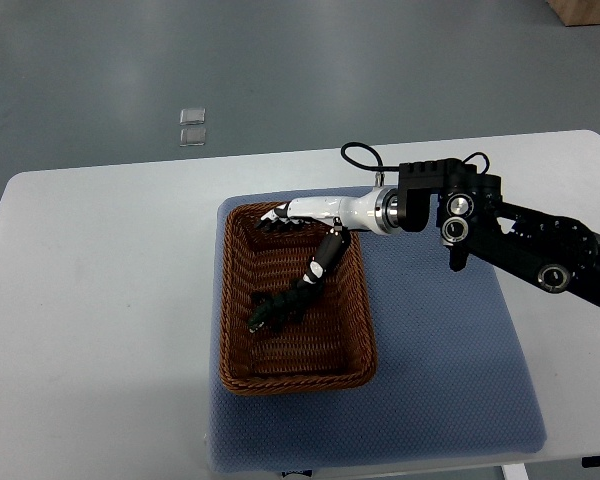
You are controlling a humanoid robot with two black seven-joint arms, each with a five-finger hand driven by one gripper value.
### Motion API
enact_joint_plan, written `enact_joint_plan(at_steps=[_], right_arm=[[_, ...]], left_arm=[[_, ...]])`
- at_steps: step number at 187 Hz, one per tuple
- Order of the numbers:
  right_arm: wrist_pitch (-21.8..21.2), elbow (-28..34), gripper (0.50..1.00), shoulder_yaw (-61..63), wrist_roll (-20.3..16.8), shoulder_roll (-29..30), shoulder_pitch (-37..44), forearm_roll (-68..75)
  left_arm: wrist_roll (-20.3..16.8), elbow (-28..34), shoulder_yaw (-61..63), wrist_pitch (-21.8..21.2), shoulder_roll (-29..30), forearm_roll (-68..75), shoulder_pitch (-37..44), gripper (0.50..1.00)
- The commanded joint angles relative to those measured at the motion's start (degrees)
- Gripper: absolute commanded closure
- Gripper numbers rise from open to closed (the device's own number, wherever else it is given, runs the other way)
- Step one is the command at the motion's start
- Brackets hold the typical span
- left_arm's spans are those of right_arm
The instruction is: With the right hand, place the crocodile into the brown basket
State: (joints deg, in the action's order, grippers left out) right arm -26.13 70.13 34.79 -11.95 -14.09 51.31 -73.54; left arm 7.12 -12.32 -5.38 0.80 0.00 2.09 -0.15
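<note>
a: nearest first. blue pad (440,380) on the white surface (100,300), brown basket (295,380) on the pad. where's the crocodile (270,308)?

b: on the basket floor, on the near-left side of the fingers (325,255). head end points away from them and the tail end runs up toward one fingertip.

a: held?

b: doesn't look it. the right hand (315,212) sits over the far end of the basket with its fingers spread. one reaches down into the basket and the rest lie loosely along the far rim. nothing is closed around the toy. that one fingertip is either touching the tail or just beside it, can't tell which.

a: handling notes?

b: judging by looks, it's a small, light toy, long and thin with a knobbly back. could be rubbery, so it may flex. it shouldn't be fragile. if it needs lifting again, i'd pinch across the mid-body, below the fingers. a grip on the tail would let it swing or slip out.

a: anything beyond the fingers?

b: only the arm, going off to the right. left arm isn't in view. the placing looks done, so what's left is to lift the hand clear without snagging the weave.
</note>
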Motion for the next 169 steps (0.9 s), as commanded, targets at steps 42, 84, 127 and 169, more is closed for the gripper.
enact_joint_plan(at_steps=[42,84,127,169], right_arm=[[-0.24,-5.27,0.574,19.88,0.0,-0.15,-4.03,10.43],[4.07,-14.41,0.574,29.19,6.33,0.73,-8.51,19.49],[6.97,-25.84,0.574,30.34,17.14,0.73,-10.44,50.16],[6.0,-33.83,0.574,30.25,22.15,2.4,-13.43,68.7]], left_arm=[[0.0,0.01,0.02,0.0,0.0,0.02,-0.03,0.5],[0.0,0.01,0.11,-0.09,0.0,0.02,0.06,0.5],[0.0,-0.07,0.02,-0.09,0.0,0.02,-0.03,0.5],[0.0,-0.07,0.02,-0.27,0.0,0.02,-0.03,0.5]])
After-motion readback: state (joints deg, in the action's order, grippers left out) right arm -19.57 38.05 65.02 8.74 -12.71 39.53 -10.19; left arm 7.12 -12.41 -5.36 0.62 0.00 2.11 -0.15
